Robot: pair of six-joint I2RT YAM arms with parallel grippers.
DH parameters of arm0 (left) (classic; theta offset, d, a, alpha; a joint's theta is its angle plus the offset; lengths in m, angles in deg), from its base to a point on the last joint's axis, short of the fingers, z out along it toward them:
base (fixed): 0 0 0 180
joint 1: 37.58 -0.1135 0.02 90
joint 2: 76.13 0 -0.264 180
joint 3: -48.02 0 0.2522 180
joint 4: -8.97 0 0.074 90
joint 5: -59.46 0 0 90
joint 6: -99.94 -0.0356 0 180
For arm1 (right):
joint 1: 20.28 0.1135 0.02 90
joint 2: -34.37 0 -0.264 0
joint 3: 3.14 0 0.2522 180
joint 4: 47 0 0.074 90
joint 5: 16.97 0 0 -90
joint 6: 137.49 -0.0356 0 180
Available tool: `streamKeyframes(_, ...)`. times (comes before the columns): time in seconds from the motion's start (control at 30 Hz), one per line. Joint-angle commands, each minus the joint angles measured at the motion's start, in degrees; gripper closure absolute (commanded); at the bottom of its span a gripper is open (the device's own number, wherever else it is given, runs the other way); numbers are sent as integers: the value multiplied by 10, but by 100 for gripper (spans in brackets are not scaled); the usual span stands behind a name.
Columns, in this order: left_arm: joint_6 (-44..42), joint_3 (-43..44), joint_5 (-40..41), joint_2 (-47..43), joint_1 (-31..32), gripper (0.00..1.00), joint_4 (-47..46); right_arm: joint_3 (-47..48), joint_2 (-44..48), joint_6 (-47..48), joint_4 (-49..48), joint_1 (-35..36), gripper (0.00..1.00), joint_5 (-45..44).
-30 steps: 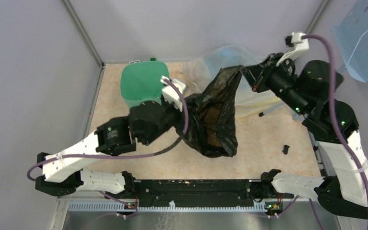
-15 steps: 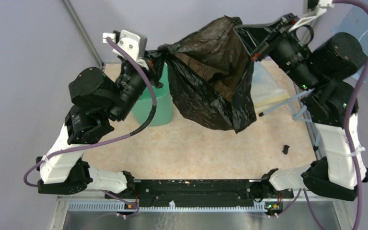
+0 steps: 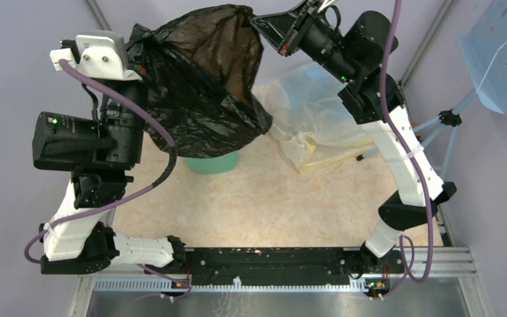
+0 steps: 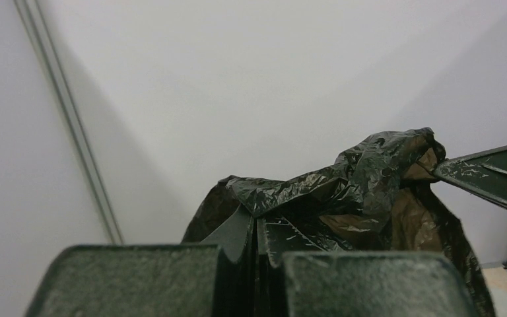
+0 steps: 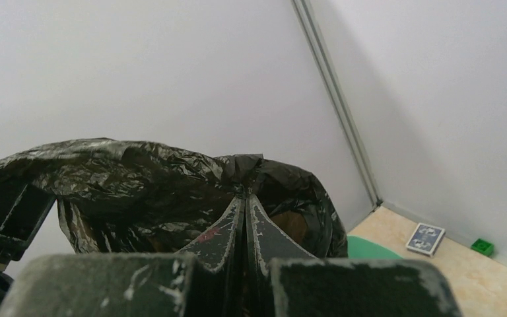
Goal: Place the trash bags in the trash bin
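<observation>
Overhead, two wrist close-ups — shared bag (image 3: pixel 198 86)

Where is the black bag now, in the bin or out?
Out: black bag hangs over green bin, pinched by left gripper and right gripper.

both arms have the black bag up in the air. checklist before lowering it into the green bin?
1. Left gripper shut on the black bag: ok, plastic is pinched between its fingers.
2. Right gripper shut on the bag: ok, the other side of the rim is pinched.
3. Bag spread between the two grippers: ok, the mouth is stretched open.
4. Bag above the green bin: roughly ok in the top view; exact centring cannot tell.
5. Bag bottom clear of the bin's rim: cannot tell, the bag hides the rim.
6. Clear bag out of the grasp: ok, it lies right of the bin, in neither gripper.
</observation>
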Motion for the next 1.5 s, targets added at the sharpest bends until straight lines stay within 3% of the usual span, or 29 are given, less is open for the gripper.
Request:
streamKeyframes(0.0, -43, -34, 62, -1, -2, 100, -37, 17, -20, -35, -56, -5, 100, 28)
streamKeyframes(0.23, 22, -157, 73, -46, -21, 100, -29, -73, 16, -21, -97, -5, 100, -2)
streamKeyframes(0.33, 51, -182, 58, -50, -53, 100, -13, -57, 11, -6, -84, -5, 100, -12)
streamKeyframes(0.57, 100, -147, 7, -13, -129, 100, 44, 35, -17, 22, -46, -5, 100, -21)
streamKeyframes(0.97, 119, -23, -59, 71, -241, 100, 103, 48, -33, 61, -51, -6, 100, -48)
streamKeyframes(1.47, 276, 16, -177, 95, -407, 100, 239, 43, -60, 51, -66, -6, 100, -26)
